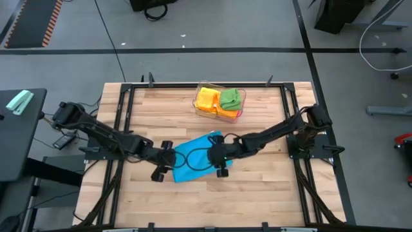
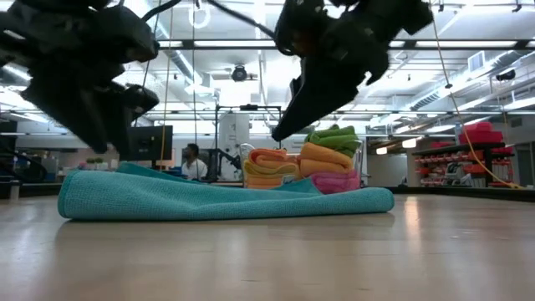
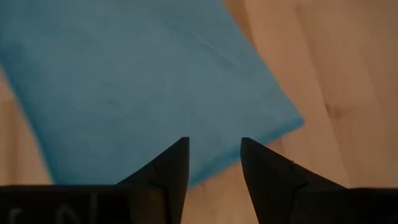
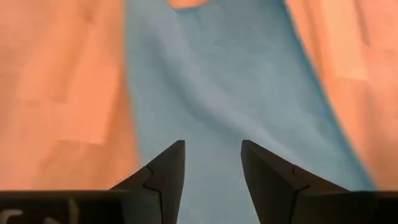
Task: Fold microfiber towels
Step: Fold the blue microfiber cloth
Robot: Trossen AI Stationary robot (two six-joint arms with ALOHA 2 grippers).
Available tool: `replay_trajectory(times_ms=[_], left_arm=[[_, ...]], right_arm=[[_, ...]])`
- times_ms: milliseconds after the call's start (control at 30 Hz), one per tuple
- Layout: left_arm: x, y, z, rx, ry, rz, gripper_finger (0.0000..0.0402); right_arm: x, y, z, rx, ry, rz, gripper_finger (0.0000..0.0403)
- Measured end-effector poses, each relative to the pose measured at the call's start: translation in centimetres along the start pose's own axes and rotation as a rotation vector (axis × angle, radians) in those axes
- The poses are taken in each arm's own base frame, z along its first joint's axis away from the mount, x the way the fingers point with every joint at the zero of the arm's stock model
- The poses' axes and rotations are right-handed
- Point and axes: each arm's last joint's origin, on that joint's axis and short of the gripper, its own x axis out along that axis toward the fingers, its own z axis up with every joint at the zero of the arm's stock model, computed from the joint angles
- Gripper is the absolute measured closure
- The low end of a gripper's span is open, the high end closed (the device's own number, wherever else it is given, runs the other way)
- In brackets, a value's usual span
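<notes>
Above the blue towel (image 1: 193, 156), my left tool (image 3: 214, 163) hangs with fingers parted, nothing between them. My right tool (image 4: 212, 163) hangs over the same towel's other side, likewise released and empty. Towel lies folded flat at mid-worktop (image 1: 270, 193). Behind it, the clear tray (image 1: 207, 112) holds orange (image 1: 207, 98), green (image 1: 231, 98) and pink towels.

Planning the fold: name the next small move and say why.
Probably lower both grippers to grip the towel. The blue towel lies folded flat on the table, and the left gripper and right gripper hover open above it, holding nothing.
</notes>
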Motion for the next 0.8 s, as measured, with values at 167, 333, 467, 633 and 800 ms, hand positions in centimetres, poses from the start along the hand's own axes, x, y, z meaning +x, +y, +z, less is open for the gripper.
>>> replay_trajectory(times_ms=[167,333,467,633,800], left_arm=[[0.9,-0.9,-0.3,0.033,0.031,-0.017,0.0260],[0.9,-1.2,-0.4,0.040,0.029,-0.022,0.0270],[0.7,-1.1,-0.3,0.038,0.019,-0.024,0.0275],[0.7,-1.1,-0.3,0.040,0.024,-0.023,0.0278],[0.3,-1.3,0.8,0.081,-0.016,-0.028,0.0275]], right_arm=[[0.5,1.7,-1.9,0.019,-0.033,0.051,0.0237],[1.0,2.2,-4.6,0.067,0.039,0.022,0.0237],[1.2,2.1,-6.6,0.122,0.116,0.021,0.0237],[0.3,2.4,-7.7,0.124,0.324,0.002,0.0237],[-0.5,2.2,-8.4,0.073,0.469,-0.022,0.0237]])
